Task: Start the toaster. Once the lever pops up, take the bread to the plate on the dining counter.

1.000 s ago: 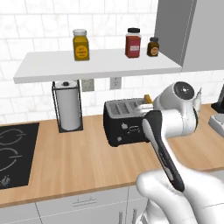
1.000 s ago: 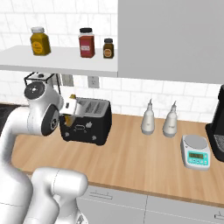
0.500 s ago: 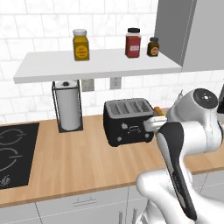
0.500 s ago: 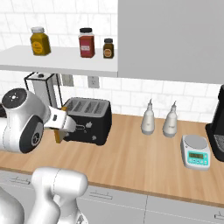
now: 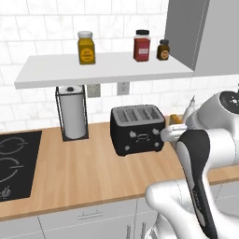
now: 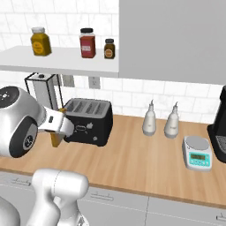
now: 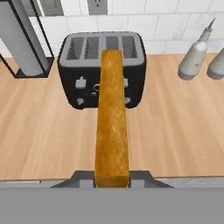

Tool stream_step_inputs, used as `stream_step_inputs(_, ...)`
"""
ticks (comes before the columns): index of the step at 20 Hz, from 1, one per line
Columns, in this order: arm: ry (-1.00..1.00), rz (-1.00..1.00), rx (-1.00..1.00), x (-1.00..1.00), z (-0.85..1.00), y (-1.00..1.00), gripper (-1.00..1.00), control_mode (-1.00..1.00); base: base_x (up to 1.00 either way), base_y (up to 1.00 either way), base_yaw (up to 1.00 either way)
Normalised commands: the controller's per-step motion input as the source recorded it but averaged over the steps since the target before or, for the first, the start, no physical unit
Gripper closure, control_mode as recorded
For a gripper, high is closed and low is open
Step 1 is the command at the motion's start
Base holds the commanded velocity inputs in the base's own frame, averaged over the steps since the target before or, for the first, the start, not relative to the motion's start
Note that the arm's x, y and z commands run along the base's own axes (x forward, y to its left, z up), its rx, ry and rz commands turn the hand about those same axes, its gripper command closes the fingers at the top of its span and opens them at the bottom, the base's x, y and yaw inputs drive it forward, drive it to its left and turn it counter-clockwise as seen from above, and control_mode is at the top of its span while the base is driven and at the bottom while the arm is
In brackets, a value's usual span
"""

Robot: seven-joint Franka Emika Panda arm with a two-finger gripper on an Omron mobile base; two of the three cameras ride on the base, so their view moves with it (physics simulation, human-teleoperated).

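Note:
The black toaster [image 5: 137, 128] [image 6: 88, 121] [image 7: 101, 72] stands on the wall counter with its silver slots showing bare. My gripper [image 7: 111, 177] is shut on the bread [image 7: 111, 122], a golden orange-brown slice seen edge-on, held in the air in front of the toaster and clear of it. A bit of the bread [image 6: 56, 137] pokes out below the hand [image 6: 59, 126], and its orange tip [image 5: 175, 119] shows just right of the toaster. The plate and the dining counter are out of view.
A paper towel holder [image 5: 72, 112] stands left of the toaster, with a black cooktop [image 5: 14, 158] further left. Two grey bottles [image 6: 150, 121], a small scale [image 6: 197, 152] and a dark coffee machine [image 6: 220, 128] stand to the right. Jars sit on the shelf [image 5: 102, 67] above.
The hand has drawn back from over the toaster towards the base, carrying the bread with it. The toaster has stayed in place.

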Motion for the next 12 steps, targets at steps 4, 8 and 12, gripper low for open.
stream_step_inputs(4, 0.00, 0.00, 0.00, 0.00, 0.00, 0.00, 1.00, 1.00, -0.91, 0.05, 0.10)
stream_step_inputs(8, 0.00, 0.00, 0.00, 0.00, 0.00, 0.00, 1.00, 1.00, -0.85, 0.24, 0.77)
stream_step_inputs(12, 0.00, 0.00, 0.00, 0.00, 0.00, 0.00, 1.00, 1.00, -0.24, 0.00, 1.00)
